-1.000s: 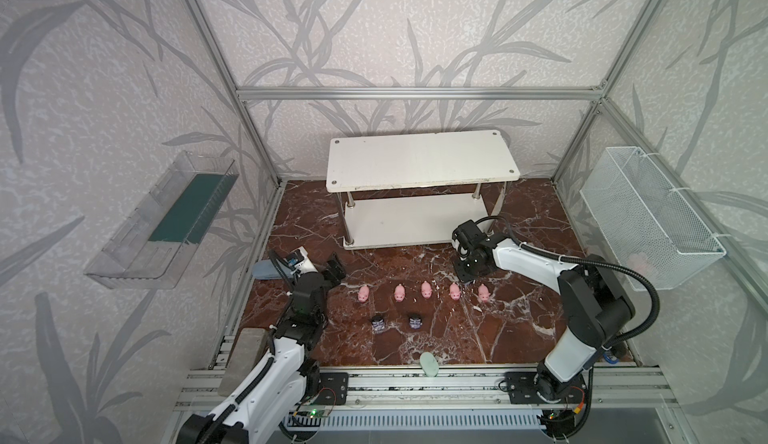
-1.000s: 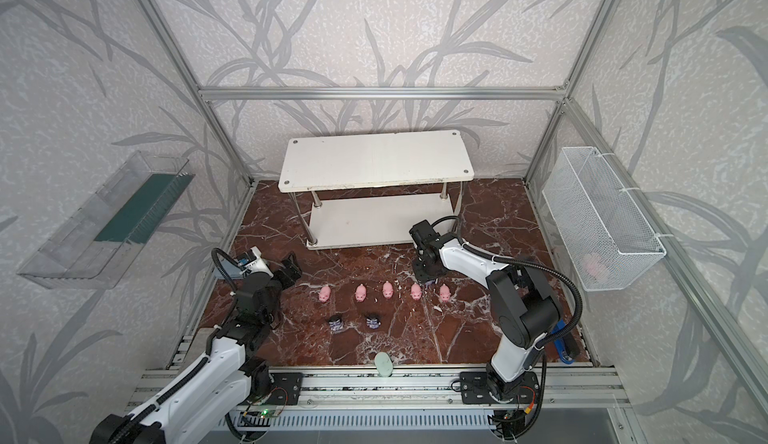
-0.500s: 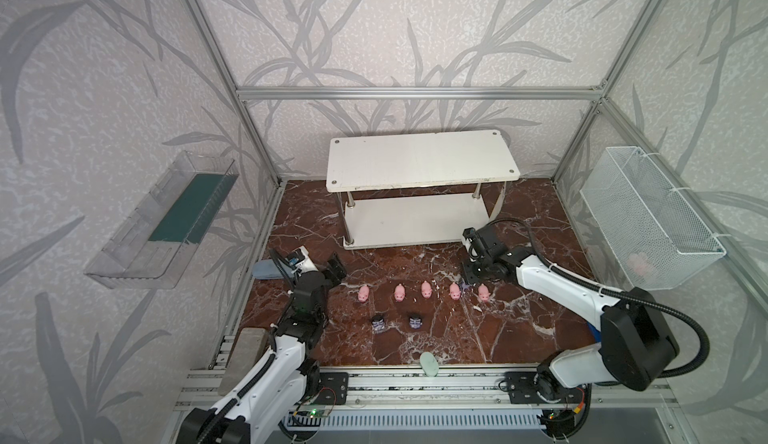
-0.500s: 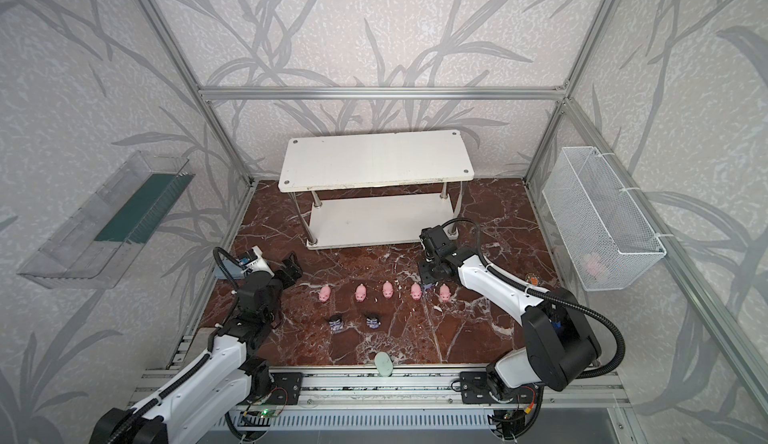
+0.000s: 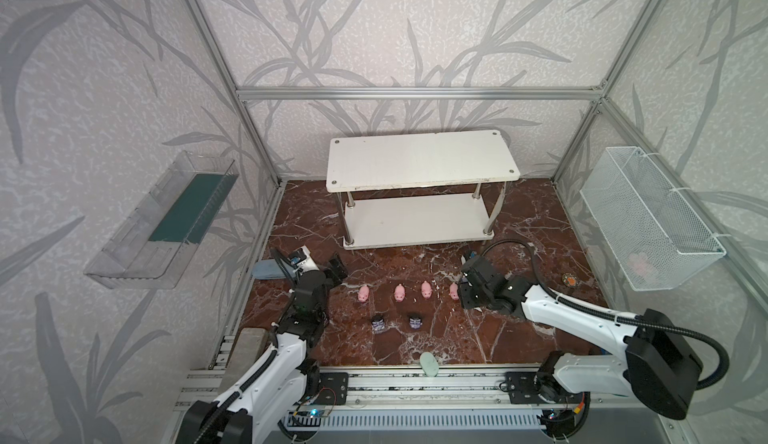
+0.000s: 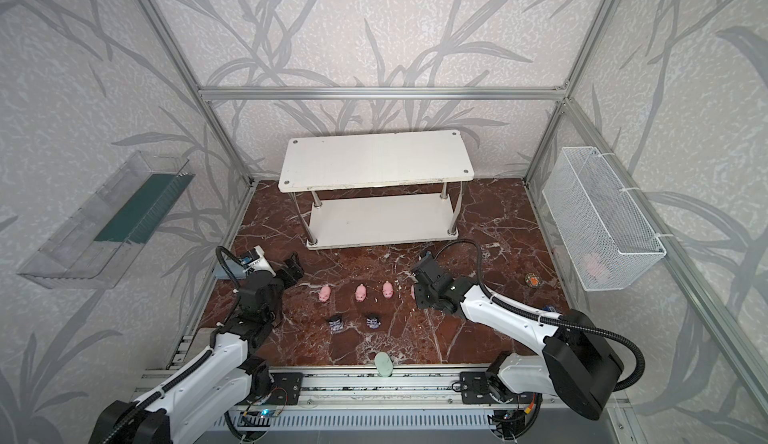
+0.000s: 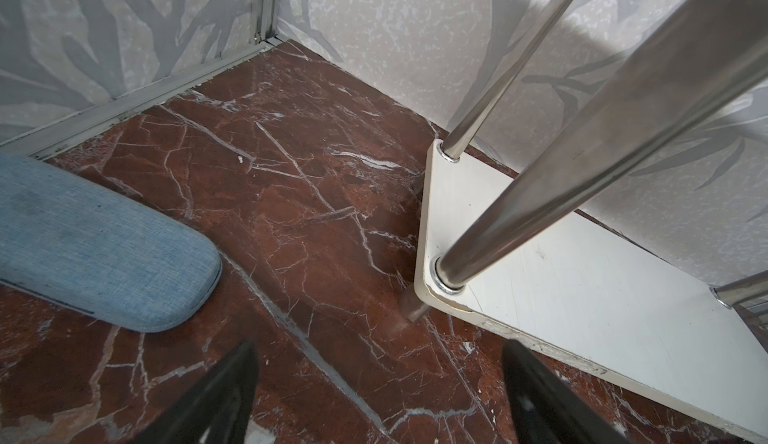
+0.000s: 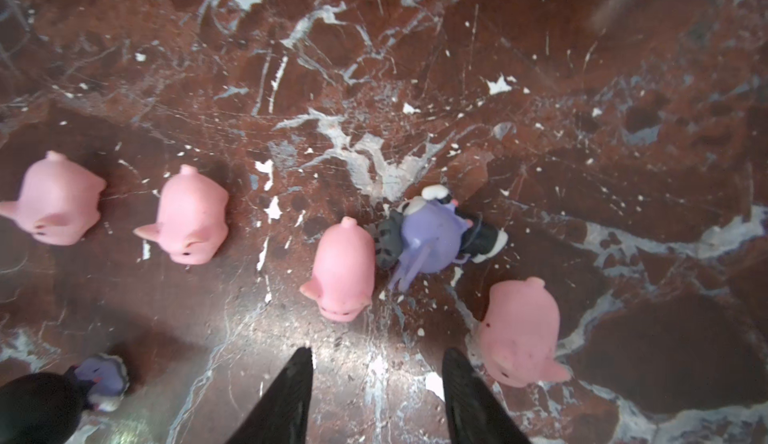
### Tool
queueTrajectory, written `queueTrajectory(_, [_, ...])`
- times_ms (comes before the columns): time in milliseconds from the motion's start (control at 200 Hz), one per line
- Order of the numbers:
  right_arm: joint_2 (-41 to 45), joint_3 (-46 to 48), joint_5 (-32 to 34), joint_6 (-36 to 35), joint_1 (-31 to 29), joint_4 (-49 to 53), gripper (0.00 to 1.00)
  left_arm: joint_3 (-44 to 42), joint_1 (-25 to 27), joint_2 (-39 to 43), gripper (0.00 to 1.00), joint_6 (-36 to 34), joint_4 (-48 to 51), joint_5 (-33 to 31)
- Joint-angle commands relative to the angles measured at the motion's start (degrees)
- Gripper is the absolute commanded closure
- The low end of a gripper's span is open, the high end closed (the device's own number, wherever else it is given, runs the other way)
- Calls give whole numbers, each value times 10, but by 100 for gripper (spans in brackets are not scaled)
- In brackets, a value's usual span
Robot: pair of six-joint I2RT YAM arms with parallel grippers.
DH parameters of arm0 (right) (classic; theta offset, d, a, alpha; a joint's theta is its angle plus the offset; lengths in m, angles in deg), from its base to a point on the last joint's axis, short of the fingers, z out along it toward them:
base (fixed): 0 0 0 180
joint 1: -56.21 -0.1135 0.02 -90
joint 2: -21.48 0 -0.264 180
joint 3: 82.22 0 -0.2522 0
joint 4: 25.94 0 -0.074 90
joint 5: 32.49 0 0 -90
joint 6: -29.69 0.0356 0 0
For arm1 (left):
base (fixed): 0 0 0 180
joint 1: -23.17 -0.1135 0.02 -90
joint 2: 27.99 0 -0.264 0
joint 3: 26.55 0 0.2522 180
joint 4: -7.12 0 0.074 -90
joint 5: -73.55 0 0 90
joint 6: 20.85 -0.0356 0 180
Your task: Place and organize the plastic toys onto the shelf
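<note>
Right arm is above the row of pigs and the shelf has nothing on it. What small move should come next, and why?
Probably ease the right gripper forward and down around the small pink plastic pig just ahead of its fingertips, ready to close. Its jaws stand apart and empty, the white two-tier shelf is bare, and that pig stands on the brown marble floor.

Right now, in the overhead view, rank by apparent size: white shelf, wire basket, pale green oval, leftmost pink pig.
1. shelf
2. wire basket
3. pale green oval
4. leftmost pink pig
The last two look close, and the oval lies nearer the camera, so their order is unsure.
</note>
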Motion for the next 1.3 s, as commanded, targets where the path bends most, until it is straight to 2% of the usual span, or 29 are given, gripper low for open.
queueTrajectory(0, [-14, 3, 43, 39, -2, -29, 48, -2, -2, -5, 10, 12, -20, 4])
queueTrajectory(450, [-89, -26, 47, 39, 11, -75, 48, -3, -2, 7, 10, 7, -8, -9])
queueTrajectory(485, [-92, -26, 45, 57, 14, -76, 48, -2, -2, 6, 10, 7, -8, -10])
queueTrajectory(950, [-103, -33, 24, 61, 43, -91, 48, 5, -3, -3, 10, 6, -12, -6])
queueTrajectory(1295, [-136, -48, 10, 57, 50, -84, 55, 9, -2, -6, 10, 2, -12, -7])
